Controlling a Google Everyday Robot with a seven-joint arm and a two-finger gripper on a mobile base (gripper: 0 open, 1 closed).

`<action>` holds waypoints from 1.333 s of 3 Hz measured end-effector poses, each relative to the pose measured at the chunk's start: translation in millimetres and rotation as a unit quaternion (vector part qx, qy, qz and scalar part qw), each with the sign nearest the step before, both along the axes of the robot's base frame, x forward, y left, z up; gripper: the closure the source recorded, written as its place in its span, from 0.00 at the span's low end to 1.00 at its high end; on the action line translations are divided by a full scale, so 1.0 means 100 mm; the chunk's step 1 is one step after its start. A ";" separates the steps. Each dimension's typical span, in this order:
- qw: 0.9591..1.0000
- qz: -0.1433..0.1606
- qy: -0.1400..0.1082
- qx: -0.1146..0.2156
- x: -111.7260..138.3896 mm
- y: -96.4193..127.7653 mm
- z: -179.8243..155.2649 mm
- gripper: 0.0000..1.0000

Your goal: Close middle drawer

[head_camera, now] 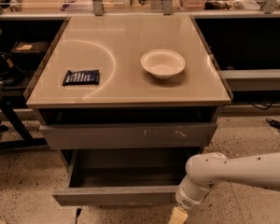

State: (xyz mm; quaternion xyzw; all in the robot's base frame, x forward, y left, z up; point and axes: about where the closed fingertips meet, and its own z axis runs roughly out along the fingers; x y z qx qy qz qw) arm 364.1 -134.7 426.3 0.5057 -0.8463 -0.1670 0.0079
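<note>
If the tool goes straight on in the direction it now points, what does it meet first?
The tool, by the right end of the open middle drawer, points down past the picture's edge; probably the speckled floor first, though depth is unclear.
</note>
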 end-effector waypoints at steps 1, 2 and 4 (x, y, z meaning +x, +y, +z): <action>1.000 0.000 0.000 0.000 0.00 0.00 0.00 0.19; 1.000 0.000 0.000 0.000 0.00 0.00 0.00 0.41; 1.000 0.012 -0.022 0.008 0.19 0.06 0.02 0.88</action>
